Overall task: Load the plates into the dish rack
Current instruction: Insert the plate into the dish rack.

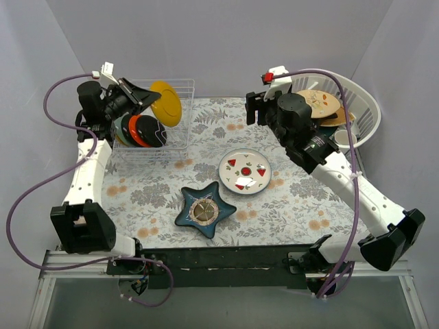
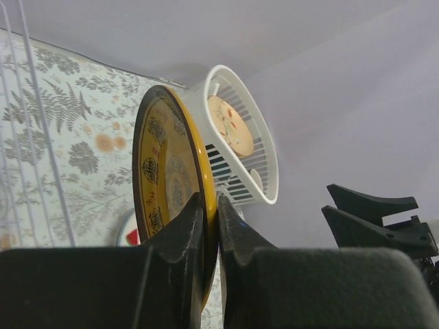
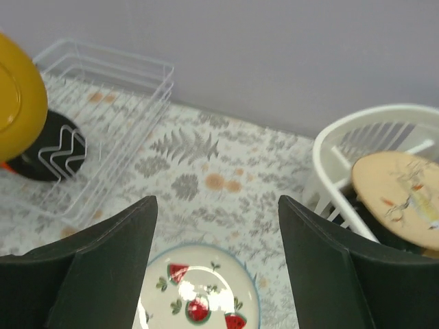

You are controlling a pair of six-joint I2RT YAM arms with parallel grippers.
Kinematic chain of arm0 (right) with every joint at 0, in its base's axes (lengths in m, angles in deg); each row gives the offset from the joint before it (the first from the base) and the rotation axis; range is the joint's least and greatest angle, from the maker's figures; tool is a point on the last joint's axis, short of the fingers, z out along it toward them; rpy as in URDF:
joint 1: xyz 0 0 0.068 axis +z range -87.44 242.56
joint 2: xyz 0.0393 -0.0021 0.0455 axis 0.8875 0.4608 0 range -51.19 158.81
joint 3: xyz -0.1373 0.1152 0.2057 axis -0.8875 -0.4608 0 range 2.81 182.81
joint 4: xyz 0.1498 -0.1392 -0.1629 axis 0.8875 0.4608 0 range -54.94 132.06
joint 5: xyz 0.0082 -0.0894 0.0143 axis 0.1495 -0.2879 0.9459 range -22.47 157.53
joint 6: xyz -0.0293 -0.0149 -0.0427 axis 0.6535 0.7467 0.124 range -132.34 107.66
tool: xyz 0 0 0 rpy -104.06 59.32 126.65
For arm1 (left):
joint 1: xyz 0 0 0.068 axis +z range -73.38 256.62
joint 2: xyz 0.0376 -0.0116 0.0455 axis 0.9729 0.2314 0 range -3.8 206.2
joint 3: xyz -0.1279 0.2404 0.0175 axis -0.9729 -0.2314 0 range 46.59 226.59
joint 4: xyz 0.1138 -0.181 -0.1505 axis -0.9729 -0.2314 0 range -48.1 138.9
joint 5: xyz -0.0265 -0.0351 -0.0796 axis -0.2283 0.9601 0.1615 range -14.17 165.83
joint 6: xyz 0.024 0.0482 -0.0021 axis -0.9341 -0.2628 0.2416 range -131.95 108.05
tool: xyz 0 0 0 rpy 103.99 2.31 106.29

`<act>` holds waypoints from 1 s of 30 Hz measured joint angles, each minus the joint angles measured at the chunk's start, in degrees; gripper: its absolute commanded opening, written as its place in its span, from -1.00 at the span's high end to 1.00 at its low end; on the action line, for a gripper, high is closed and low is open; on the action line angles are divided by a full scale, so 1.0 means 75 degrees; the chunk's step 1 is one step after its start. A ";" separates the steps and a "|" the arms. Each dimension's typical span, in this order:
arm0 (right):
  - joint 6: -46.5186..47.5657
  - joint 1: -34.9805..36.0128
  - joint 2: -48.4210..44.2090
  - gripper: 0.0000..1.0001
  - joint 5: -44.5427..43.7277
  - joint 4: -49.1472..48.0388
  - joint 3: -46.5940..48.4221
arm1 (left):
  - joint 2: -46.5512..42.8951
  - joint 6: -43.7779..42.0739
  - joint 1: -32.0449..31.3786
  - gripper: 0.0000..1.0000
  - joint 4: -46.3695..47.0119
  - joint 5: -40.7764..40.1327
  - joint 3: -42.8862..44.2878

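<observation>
My left gripper [image 1: 142,97] [image 2: 218,205] is shut on the rim of a yellow plate with a brown pattern [image 1: 166,103] [image 2: 164,178], holding it on edge above the wire dish rack [image 1: 182,140] [image 3: 113,96]. In the rack stand a teal-green plate [image 1: 121,130], an orange-red plate [image 1: 136,131] and a black one [image 1: 152,130]. A white plate with red triangles [image 1: 245,171] [image 3: 199,295] lies flat on the cloth at mid table. My right gripper [image 1: 254,110] [image 3: 218,205] hangs open above the cloth, just behind that plate, holding nothing.
A dark blue star-shaped dish [image 1: 204,210] lies near the table's front. A white slotted basket [image 1: 362,103] [image 3: 329,147] at the back right holds a tan plate [image 1: 317,103] [image 3: 401,199] and other dishes. Grey walls close in the back and sides.
</observation>
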 measured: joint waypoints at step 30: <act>-0.1661 -0.1017 -0.1241 -0.60 0.2672 0.0647 -0.2550 | 0.3512 -0.3008 0.1247 1.00 0.0009 0.1119 0.0973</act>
